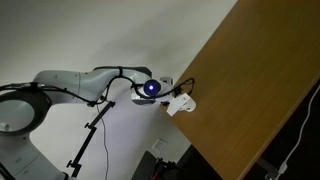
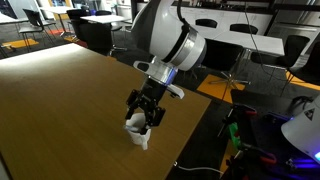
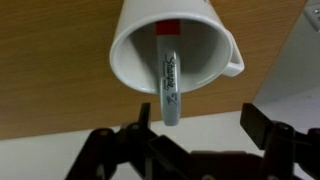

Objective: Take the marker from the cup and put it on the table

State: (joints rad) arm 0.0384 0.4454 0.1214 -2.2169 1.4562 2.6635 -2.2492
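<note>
The white cup (image 3: 190, 40) with a loop handle stands on the brown wooden table (image 3: 50, 60) near its edge. The marker (image 3: 168, 85) leans inside it, its red end deep in the cup and its pale end poking out past the rim. My gripper (image 3: 200, 128) is open and empty just above the cup, one finger on each side, and is not touching the marker. In both exterior views the gripper (image 1: 186, 92) (image 2: 146, 108) hovers over the cup (image 1: 180, 105) (image 2: 138, 135) by the table's edge (image 1: 250, 80) (image 2: 70, 100). The marker is hidden in those views.
The cup sits close to the table's edge, with the floor just beyond it. Office desks and chairs (image 2: 250, 45) stand behind the table. Cables and dark equipment (image 1: 160, 165) lie on the floor by the robot's base.
</note>
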